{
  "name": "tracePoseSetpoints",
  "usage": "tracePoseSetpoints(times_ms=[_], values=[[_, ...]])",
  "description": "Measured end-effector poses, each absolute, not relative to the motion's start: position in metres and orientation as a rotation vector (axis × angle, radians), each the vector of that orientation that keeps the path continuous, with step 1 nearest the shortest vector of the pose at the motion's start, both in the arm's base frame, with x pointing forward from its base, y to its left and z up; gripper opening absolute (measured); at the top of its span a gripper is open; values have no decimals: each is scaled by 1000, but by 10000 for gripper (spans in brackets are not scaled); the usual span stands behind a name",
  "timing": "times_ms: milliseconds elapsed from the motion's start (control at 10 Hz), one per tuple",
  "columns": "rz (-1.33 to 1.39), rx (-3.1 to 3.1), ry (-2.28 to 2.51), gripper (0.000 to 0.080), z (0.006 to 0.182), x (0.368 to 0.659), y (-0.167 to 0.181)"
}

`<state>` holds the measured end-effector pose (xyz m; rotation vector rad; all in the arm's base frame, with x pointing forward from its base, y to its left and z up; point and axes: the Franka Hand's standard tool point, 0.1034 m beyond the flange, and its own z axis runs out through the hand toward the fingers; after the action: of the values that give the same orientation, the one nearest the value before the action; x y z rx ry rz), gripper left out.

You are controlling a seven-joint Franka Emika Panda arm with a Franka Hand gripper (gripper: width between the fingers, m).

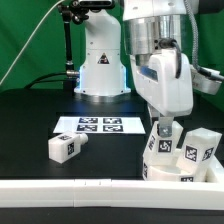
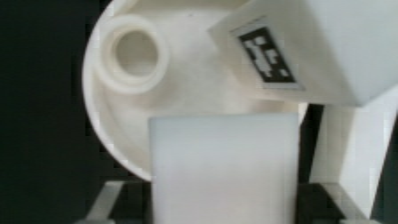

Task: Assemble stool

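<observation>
Wrist view shows the gripper (image 2: 222, 198) clamped on the held leg (image 2: 222, 160), a plain white block that fills the gap between the two fingers (image 2: 118, 200). Just beyond it lies the round seat (image 2: 143, 100), its broad face turned to the camera with a round socket (image 2: 134, 55) in it. A second leg (image 2: 285, 60) bearing a black-and-white tag rests against the seat. In the exterior view the gripper (image 1: 163, 132) hangs low over the seat (image 1: 160, 172) at the exterior view's right, just behind the long white rail (image 1: 80, 188). A third leg (image 1: 65, 148) lies well apart on the black table (image 1: 30, 120), near the marker board (image 1: 100, 125).
</observation>
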<state>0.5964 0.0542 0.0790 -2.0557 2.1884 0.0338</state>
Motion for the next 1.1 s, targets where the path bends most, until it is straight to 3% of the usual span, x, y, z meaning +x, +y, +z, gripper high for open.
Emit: tracePoseSetpoints(times_ms=[400,500,600,700,900,1100], values=[[63,-1896,2314,346,78,596,55],[62,-1915,2300,551,78,596,56],[66,-2021,2219,551,82,598,60],[54,-2055,2172,629,89,602,65],[25,-2227,1972,643,98,603,71],[11,-2353,1823,649,96,603,70]])
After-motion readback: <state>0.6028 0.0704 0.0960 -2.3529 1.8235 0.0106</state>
